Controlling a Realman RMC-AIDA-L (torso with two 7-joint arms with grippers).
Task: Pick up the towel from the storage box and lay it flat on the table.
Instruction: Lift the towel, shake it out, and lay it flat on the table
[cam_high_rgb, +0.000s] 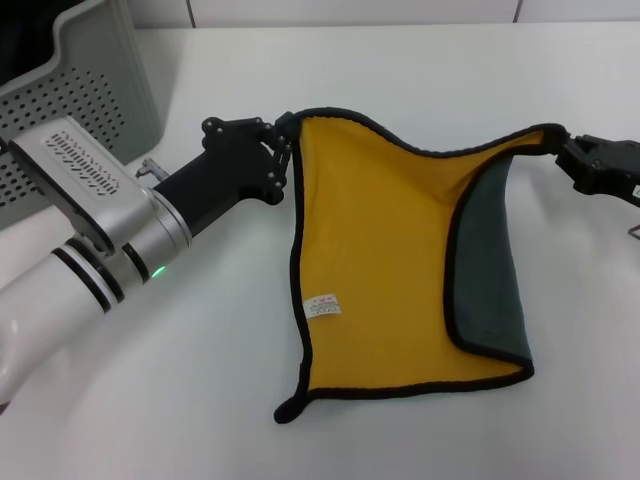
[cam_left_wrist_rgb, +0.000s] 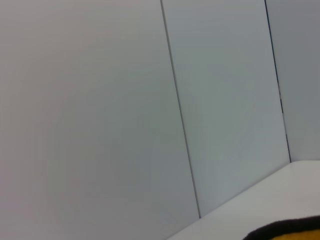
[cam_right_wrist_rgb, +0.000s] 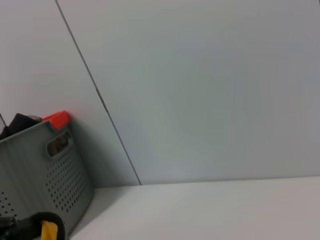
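Observation:
The towel (cam_high_rgb: 385, 260) is spread out on the white table (cam_high_rgb: 150, 400), mustard-yellow side up. Its right part is folded over and shows dark green (cam_high_rgb: 495, 270), and a small white label (cam_high_rgb: 324, 308) sits near the left edge. My left gripper (cam_high_rgb: 283, 142) is shut on the towel's far left corner. My right gripper (cam_high_rgb: 560, 140) is shut on the far right corner, and the top edge sags between them. The left wrist view shows only a strip of the towel (cam_left_wrist_rgb: 295, 231). The grey storage box (cam_high_rgb: 100, 80) stands at the far left, behind my left arm.
In the right wrist view, the perforated storage box (cam_right_wrist_rgb: 55, 170) stands against the wall with a red item (cam_right_wrist_rgb: 59, 118) and a dark item at its rim. A yellow bit of the towel (cam_right_wrist_rgb: 48, 231) shows beside it. Bare table lies around the towel.

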